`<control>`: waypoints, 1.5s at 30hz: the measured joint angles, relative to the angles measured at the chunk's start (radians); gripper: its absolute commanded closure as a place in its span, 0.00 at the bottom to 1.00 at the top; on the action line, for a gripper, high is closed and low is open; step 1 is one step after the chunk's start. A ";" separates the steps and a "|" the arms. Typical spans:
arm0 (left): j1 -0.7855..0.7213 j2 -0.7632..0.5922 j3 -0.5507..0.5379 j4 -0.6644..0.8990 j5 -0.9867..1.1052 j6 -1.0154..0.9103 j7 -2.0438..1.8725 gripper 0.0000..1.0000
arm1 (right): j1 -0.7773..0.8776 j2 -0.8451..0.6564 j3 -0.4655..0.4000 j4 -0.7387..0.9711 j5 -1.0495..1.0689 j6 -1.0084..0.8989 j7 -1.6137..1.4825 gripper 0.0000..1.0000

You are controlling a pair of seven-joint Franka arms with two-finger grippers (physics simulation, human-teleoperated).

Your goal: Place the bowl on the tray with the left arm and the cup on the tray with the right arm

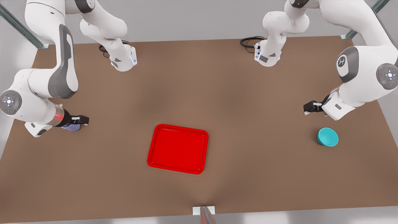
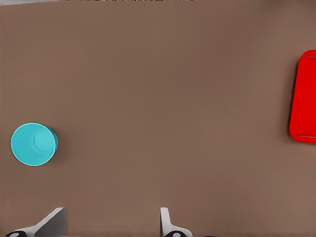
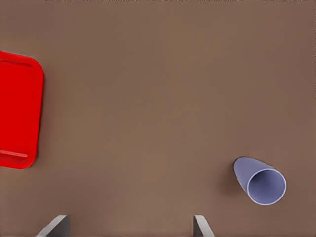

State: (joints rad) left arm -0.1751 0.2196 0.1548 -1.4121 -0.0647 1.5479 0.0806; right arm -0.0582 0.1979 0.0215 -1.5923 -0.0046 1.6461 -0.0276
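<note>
A brown table point(image 1: 199, 77) is seen from above, with a red tray point(image 1: 178, 148) lying flat near its middle. The tray serves as the landmark for everything else.

Far out on the front view's left of the tray, a white arm bends down over the table. This is the right arm, and its right gripper point(image 1: 81, 119) hangs just above the lavender cup point(image 1: 70, 127), which stands on the table well apart from the tray and is partly hidden beneath the wrist. In the right wrist view the cup point(image 3: 260, 180) stands off to one side of the two fingertips point(image 3: 202, 226), which are spread wide apart and hold nothing.

The tray itself is bare.

Far out on the front view's right of the tray, the left arm reaches in. Its left gripper point(image 1: 309, 108) hovers near the turquoise bowl point(image 1: 327, 137), not touching it. The bowl sits upright on the table, well apart from the tray. In the left wrist view its fingertips point(image 2: 167, 220) are spread and empty, with the bowl point(image 2: 33, 143) off to one side.
</note>
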 measured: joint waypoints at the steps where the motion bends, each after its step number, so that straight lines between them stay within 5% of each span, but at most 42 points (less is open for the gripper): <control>1: 0.001 0.016 0.001 -0.001 0.001 0.005 -0.001 0.00 | 0.000 0.000 0.000 0.000 0.000 0.000 0.000 0.00; 10: 0.451 0.335 0.035 -0.142 -0.109 0.315 0.459 0.00 | 0.000 0.003 0.000 0.009 0.000 0.001 0.000 0.00; 26: 0.516 0.550 0.035 -0.147 -0.265 0.544 0.470 0.00 | 0.000 0.017 -0.001 0.019 -0.001 -0.008 -0.001 0.00; 28: 0.516 0.561 0.035 -0.146 -0.272 0.562 0.464 0.49 | 0.000 0.017 0.000 0.020 0.000 -0.010 -0.002 0.00; 30: 0.517 0.562 0.034 -0.146 -0.281 0.569 0.456 0.71 | -0.001 0.015 0.000 0.020 0.000 -0.011 -0.002 0.00; 33: 0.516 0.567 0.034 -0.147 -0.299 0.584 0.444 0.78 | -0.002 0.015 0.000 0.021 -0.002 -0.011 -0.002 0.00; 43: 0.512 0.529 0.013 -0.146 -0.328 0.525 0.353 0.79 | -0.002 0.016 -0.002 0.026 -0.002 -0.012 -0.017 0.00; 45: 0.408 0.452 -0.037 -0.143 -0.300 0.475 0.150 0.79 | -0.001 0.017 -0.001 0.026 -0.002 -0.012 -0.017 0.00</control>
State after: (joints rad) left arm 0.2327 0.6716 0.1173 -1.5555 -0.3645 2.0226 0.2311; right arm -0.0595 0.2146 0.0201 -1.5662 -0.0061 1.6340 -0.0445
